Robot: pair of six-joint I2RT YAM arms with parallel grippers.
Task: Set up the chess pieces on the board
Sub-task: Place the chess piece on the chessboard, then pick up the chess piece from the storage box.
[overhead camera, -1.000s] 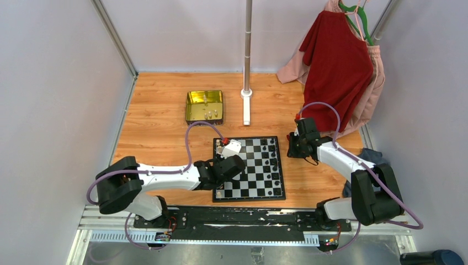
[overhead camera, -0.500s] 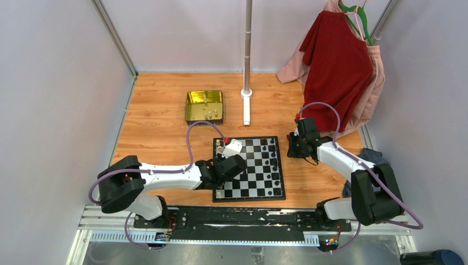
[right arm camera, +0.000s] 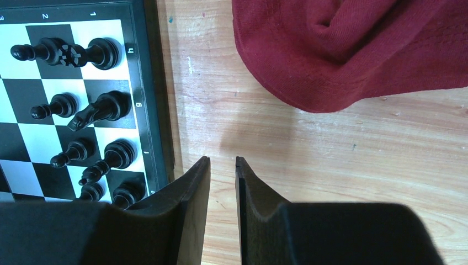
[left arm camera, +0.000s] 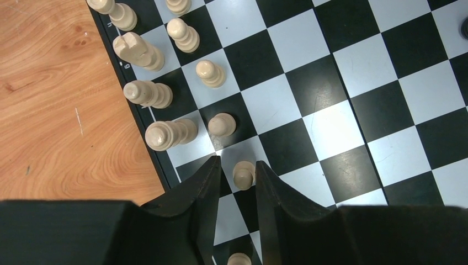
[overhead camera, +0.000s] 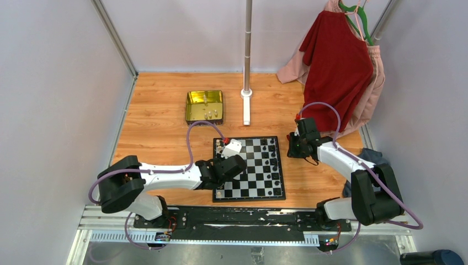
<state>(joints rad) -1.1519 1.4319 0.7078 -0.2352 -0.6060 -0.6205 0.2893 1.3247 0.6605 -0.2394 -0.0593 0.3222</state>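
By the left edge of the board (left arm camera: 331,127), left fingers (left arm camera: 204,193) loosely flank a cream pawn (left arm camera: 243,174); right fingers (right arm camera: 193,187), narrowly parted, hold nothing.

Counted: board (overhead camera: 251,171) 1 | gold tin (overhead camera: 189,107) 1 | cream chess pieces (left arm camera: 209,72) 10 showed, left-wrist view | black chess pieces (right arm camera: 105,106) looked like 8, right-wrist view | hung garments (overhead camera: 336,72) 2

The only readable marks are tiny pale coordinates on the dark border of the board (right arm camera: 141,83). In the right wrist view, the numerals 3, 2 and 1 run along its top edge. Down the side edge, by the black pieces (right arm camera: 105,52), three turned characters look like h, g and f. In the left wrist view, one border mark beside the cream pieces (left arm camera: 138,49) resembles a g.
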